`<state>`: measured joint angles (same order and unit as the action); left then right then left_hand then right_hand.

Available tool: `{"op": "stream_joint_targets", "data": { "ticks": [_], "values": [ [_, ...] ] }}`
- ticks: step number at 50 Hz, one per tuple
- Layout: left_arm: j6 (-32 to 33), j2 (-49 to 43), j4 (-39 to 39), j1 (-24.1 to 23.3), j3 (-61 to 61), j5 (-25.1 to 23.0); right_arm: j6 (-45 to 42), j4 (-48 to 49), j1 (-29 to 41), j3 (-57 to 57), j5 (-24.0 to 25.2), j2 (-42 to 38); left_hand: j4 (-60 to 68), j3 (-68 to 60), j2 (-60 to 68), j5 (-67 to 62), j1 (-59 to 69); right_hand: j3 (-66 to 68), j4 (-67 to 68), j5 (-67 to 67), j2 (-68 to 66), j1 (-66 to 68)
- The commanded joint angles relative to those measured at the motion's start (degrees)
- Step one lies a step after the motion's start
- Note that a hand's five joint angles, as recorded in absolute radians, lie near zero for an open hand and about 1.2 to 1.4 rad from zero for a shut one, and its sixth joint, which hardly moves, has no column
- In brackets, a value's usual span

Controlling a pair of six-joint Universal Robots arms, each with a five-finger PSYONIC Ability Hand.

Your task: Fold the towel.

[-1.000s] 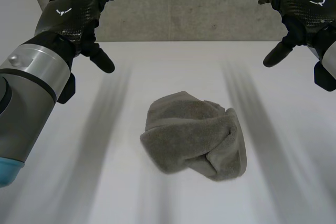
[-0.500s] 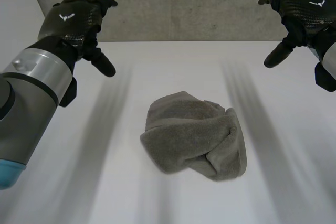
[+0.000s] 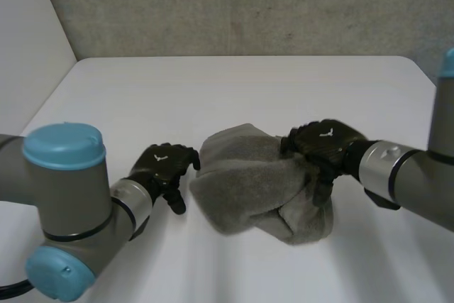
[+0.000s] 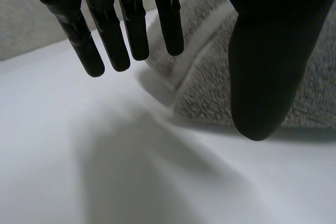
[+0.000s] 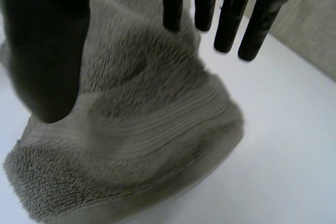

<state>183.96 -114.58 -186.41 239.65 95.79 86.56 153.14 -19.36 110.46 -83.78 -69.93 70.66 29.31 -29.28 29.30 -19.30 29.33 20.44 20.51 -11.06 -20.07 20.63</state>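
Towel (image 3: 248, 182) crumpled on table (image 3: 234, 83); left hand (image 3: 162, 167) spread just beside its edge, right hand (image 3: 325, 141) spread over opposite side.

A white counter (image 3: 241, 83) is backed by a grey concrete wall (image 3: 248, 5); a plain white wall (image 3: 28, 47) is seen beside it.

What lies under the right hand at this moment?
The crumpled grey towel lies under the right hand, whose fingers are straight above it. White table shows around the towel. Whether the hand touches the cloth cannot be seen, and the towel hides the table beneath itself.
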Motion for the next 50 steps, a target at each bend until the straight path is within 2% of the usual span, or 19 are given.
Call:
{"op": "stream_joint_targets", "data": {
  "ticks": [1,4,6,8,9,10,15,18,19,20,21,22,23,24,26,32,36,42,50],
  "values": [
    [-0.1,-3.0,-4.7,-0.6,-0.1,-0.3,1.2,5.0,0.1,-0.6,-0.4,-3.4,4.8,-4.8,4.8,-4.8,4.8,16.2,16.1,-15.6,-16.5,16.0],
    [-0.1,-4.2,-6.3,-1.5,-0.5,-0.2,1.9,5.5,0.1,-0.5,-0.5,-3.4,6.3,-6.3,6.3,-6.3,6.3,21.6,21.5,-21.0,-22.0,21.4],
    [-0.3,-4.6,-7.0,-1.9,-1.0,-0.1,2.8,5.7,0.0,0.4,-0.3,-3.3,13.4,-13.4,13.4,-13.4,13.3,37.0,36.9,-36.4,-37.4,36.8],
    [-0.4,-5.8,-9.2,-2.7,-2.2,0.3,2.8,5.7,0.0,0.8,-0.2,-3.3,37.5,-37.5,37.5,-37.5,37.4,45.6,45.5,-44.9,-45.9,45.4],
    [-0.4,-5.8,-9.2,-2.7,-2.2,0.3,2.6,5.8,0.1,1.8,0.1,-3.3,37.6,-37.6,37.6,-37.6,37.6,57.0,56.9,-56.4,-57.3,56.8],
    [-0.3,-6.5,-10.5,-3.0,-3.1,0.4,2.6,5.8,0.1,1.8,0.1,-3.3,50.6,-50.6,50.6,-50.6,50.5,57.1,57.0,-56.5,-57.5,56.9],
    [0.5,-7.1,-13.9,-4.2,-9.6,1.9,2.3,7.1,0.1,9.1,-0.4,-4.2,50.7,-50.7,50.7,-50.7,50.7,59.6,59.5,-58.9,-59.9,59.4],
    [0.4,-5.1,-16.4,-4.3,-17.0,8.4,3.9,22.1,0.7,15.2,-0.5,-2.6,50.7,-50.7,50.7,-50.7,50.7,59.6,59.5,-58.9,-59.9,59.4],
    [0.4,-5.1,-16.4,-4.3,-17.0,8.4,3.9,22.2,0.7,15.2,-0.5,-2.5,50.7,-50.7,50.7,-50.7,50.7,59.6,59.5,-58.9,-59.9,59.4],
    [0.3,-2.7,-18.7,-4.2,-19.5,13.0,5.6,31.5,1.5,14.3,-0.7,0.7,50.7,-50.7,50.7,-50.7,50.7,59.6,59.5,-58.9,-59.9,59.4],
    [0.3,0.8,-22.4,-4.0,-20.8,17.2,5.6,31.6,1.5,14.3,-0.7,0.7,50.7,-50.7,50.7,-50.7,50.7,59.6,59.5,-58.9,-59.9,59.4],
    [0.4,0.8,-22.4,-4.0,-20.8,17.2,8.4,42.0,1.8,11.7,-1.3,5.2,50.7,-50.7,50.7,-50.7,50.7,59.6,59.5,-58.9,-59.9,59.4],
    [0.6,3.9,-27.0,-3.8,-21.5,20.5,8.4,42.1,1.8,11.7,-1.3,5.3,50.7,-50.7,50.7,-50.7,50.7,59.6,59.5,-58.9,-59.9,59.4],
    [0.6,6.7,-31.6,-3.7,-21.5,22.1,12.5,50.0,1.7,9.4,-2.0,9.5,50.7,-50.7,50.7,-50.7,50.7,59.6,59.5,-58.9,-59.9,59.4],
    [0.7,8.6,-35.1,-3.5,-21.3,22.4,15.5,51.2,1.6,8.6,-3.0,10.4,50.7,-50.7,50.7,-50.7,50.7,59.6,59.5,-58.9,-59.9,59.4],
    [3.7,11.7,-37.0,-3.8,-14.3,22.1,17.6,41.7,1.1,9.0,-2.6,8.2,50.7,-50.7,50.7,-50.7,50.7,59.6,59.5,-58.9,-59.9,59.4],
    [7.1,11.6,-36.7,-3.8,-8.6,20.4,9.9,28.3,1.1,8.9,-1.8,4.6,50.7,-50.7,50.7,-50.7,50.7,59.6,59.5,-58.9,-59.9,59.4],
    [14.1,10.6,-36.9,-3.7,5.3,11.9,-5.1,14.7,1.9,6.5,-2.1,-0.4,50.7,-50.7,50.7,-50.7,50.7,59.6,59.5,-58.9,-59.9,59.4],
    [16.4,4.7,-34.9,-4.7,13.7,9.8,-8.7,11.1,1.1,2.8,-3.8,-5.9,50.7,-50.7,50.7,-50.7,50.7,59.6,59.5,-58.9,-59.9,59.4]
  ]
}}
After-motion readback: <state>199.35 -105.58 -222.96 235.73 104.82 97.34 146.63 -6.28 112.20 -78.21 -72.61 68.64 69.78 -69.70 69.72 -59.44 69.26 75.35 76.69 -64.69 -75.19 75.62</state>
